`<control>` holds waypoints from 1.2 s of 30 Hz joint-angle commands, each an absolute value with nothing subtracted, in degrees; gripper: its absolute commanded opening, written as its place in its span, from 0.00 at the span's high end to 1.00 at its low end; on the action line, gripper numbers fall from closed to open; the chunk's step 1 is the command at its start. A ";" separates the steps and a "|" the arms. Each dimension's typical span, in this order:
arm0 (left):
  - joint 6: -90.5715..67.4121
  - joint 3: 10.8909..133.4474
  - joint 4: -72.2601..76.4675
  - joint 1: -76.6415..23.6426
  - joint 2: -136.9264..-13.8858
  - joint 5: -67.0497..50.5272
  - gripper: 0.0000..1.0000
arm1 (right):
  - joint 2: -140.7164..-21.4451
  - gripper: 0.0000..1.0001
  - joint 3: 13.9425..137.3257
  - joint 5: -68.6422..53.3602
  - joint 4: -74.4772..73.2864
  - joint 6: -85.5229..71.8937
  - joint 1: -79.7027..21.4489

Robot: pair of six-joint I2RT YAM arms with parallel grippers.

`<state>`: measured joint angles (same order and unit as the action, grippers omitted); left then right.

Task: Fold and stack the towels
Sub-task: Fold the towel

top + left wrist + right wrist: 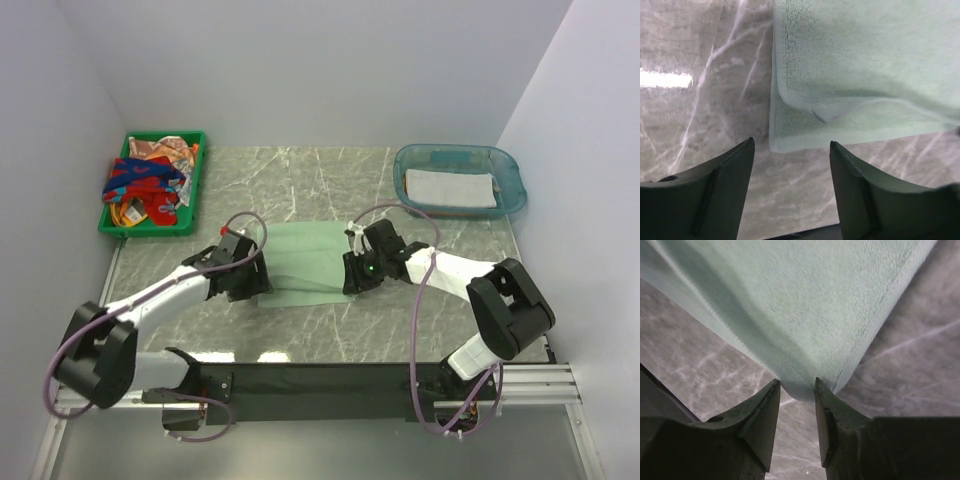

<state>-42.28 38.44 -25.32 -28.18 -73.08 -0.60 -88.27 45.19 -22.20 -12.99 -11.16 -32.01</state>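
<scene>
On the marble table point(330, 330), midway between the two arms, the green towel point(305, 262) lay folded over, its upper layer stopping short of the lower layer's near edge. By my reading, the fold of this towel was the step in hand, and well along. At the far right, the blue tub point(515, 175) held a whitish towel point(450, 187) lying flat. At the far left, the green tray point(112, 222) held a heap of bright towels point(148, 185) not yet folded. Both sat well apart from the work, so neither looked likely to get in the way.

The right gripper point(796, 382) was part open at its near corner of the green towel, and the cloth rose away from its fingers. The left gripper point(791, 141) was spread wide and held nothing, just short of the left near corner. The next move probably called for it to close on that corner, catching both layers, so the two arms could carry the edge across together.
</scene>
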 commanded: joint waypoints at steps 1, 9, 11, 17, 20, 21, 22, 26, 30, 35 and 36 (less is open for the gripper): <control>-46.40 37.88 -23.99 -28.30 -67.34 -0.26 0.30 | -85.44 0.57 42.64 -23.29 -13.71 -13.53 -32.34; -50.62 37.44 -25.58 -28.30 -58.10 4.48 0.26 | -79.28 0.54 43.33 -22.94 -17.30 -11.00 -33.84; -51.76 36.83 -24.44 -28.39 -58.18 3.52 0.26 | -78.93 0.53 43.68 -24.25 -17.49 -10.55 -34.36; -54.75 34.28 -19.78 -28.74 -61.61 0.53 0.31 | -77.00 0.52 41.67 -21.72 -12.94 -15.02 -34.63; -55.02 33.23 -18.46 -29.62 -63.98 0.96 0.38 | -75.16 0.52 39.82 -18.11 -10.29 -18.97 -34.63; -55.11 33.05 -18.20 -30.23 -65.20 1.23 0.42 | -74.80 0.52 39.29 -15.76 -8.72 -20.99 -34.63; -55.11 32.87 -17.85 -30.50 -65.74 1.49 0.44 | -74.27 0.52 38.68 -14.69 -8.01 -21.96 -34.72; -54.85 32.96 -17.31 -31.90 -69.07 3.60 0.49 | -70.59 0.52 34.82 -7.66 -4.58 -26.97 -34.63; -54.58 33.40 -17.14 -33.57 -72.67 5.88 0.58 | -68.56 0.52 32.00 -3.52 -2.99 -31.28 -34.63; -54.49 33.57 -17.05 -34.72 -74.71 7.29 0.68 | -68.72 0.53 29.62 -2.81 -1.06 -33.04 -34.54; -54.58 33.57 -17.05 -34.89 -74.97 7.47 0.72 | -69.08 0.53 29.36 -2.73 -0.88 -34.09 -34.63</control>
<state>-54.35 33.01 -18.35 -34.11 -74.13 5.32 -69.36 30.22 -5.37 -4.64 -30.72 -34.37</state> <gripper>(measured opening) 0.297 0.476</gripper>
